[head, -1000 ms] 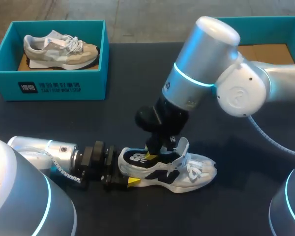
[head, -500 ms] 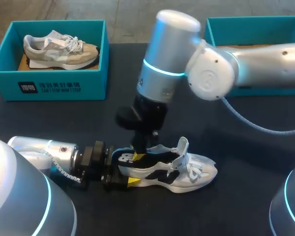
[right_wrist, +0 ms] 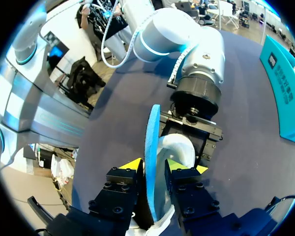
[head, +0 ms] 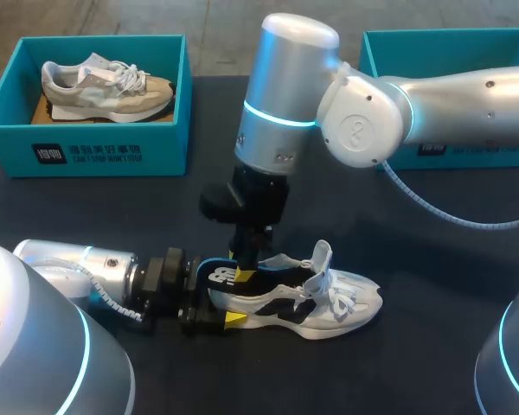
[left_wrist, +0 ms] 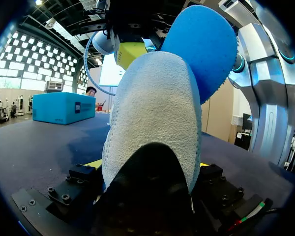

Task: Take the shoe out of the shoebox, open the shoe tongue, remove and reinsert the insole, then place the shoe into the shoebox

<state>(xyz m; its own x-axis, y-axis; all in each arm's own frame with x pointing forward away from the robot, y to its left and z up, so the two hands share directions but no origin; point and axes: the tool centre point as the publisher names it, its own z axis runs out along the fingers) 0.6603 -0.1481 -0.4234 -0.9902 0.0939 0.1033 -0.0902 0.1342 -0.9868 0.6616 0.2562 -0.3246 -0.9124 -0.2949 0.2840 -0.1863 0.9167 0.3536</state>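
The black and white sneaker (head: pixel 329 303) lies on its sole on the dark table (head: pixel 112 216), with its toe toward my right side. My left gripper (head: pixel 226 303) is low on the table at the heel end. Its two fingers press the heel from both sides, so it holds the sneaker tight. In the left wrist view the pale knit heel fills the space between the yellow tips.

My right arm comes down from above, and the right gripper (right_wrist: pixel 156 166) is over the heel opening. Its fingers are part open around the blue insole (right_wrist: pixel 151 142), which stands on edge between the two yellow tips. The back end of the insole sticks up out of the sneaker, above the heel. The tongue (head: pixel 322 257) stands up and the white laces (head: pixel 336 294) lie loose.

A second ago the right gripper was farther along the sneaker, nearer the tongue, and the arm leaned in from the right. Now the gripper has moved toward the heel and the arm stands almost straight up. More blue shows at the heel than before. The sneaker and the left gripper have not moved.

At the far left a teal shoebox (head: pixel 86 156) holds a tan shoe (head: pixel 104 82). A second teal box (head: pixel 441 36) sits at the far right, partly behind my right arm.
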